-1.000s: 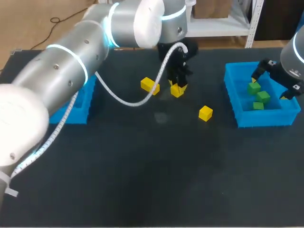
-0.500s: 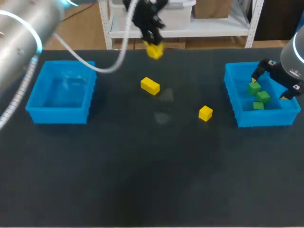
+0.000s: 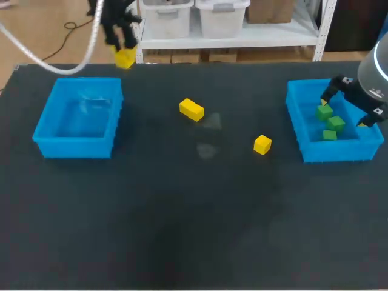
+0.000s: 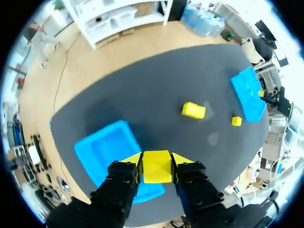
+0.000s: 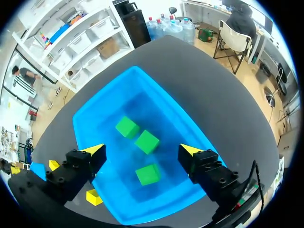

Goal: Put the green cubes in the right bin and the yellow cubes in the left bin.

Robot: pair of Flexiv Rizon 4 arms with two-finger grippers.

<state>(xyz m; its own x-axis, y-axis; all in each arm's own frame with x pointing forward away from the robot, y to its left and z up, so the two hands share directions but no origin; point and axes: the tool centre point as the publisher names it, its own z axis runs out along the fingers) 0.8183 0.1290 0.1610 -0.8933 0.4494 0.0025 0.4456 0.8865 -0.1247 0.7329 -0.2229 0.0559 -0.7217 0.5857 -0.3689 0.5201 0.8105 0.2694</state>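
One near yellow cube (image 3: 262, 145) lies on the dark worktop (image 3: 182, 230), roughly midway between the two bins but closer to the right bin (image 3: 336, 151). That blue bin stands at the worktop's right side and holds three green cubes (image 3: 336, 123), set close together toward its middle and near wall. The right hand (image 3: 347, 110) hangs over this bin with its two yellow-tipped fingers spread wide and nothing between them; in the right wrist view the green cubes lie below the gap between the fingers, untouched. At the left side stands the left bin (image 3: 73, 147), also blue, about level with the right one. Farther back, near the middle of the worktop, rests a far yellow cube (image 3: 191, 110), longer than the near one and turned at an angle. Farthest of all, the left hand (image 3: 124, 51) is raised above the worktop's back edge, just past the left bin's far right corner, and it grips a held yellow cube (image 3: 125, 59) squarely between both fingertips. In the left wrist view the left bin shows below this hand, partly covered by its fingers (image 4: 130, 164).
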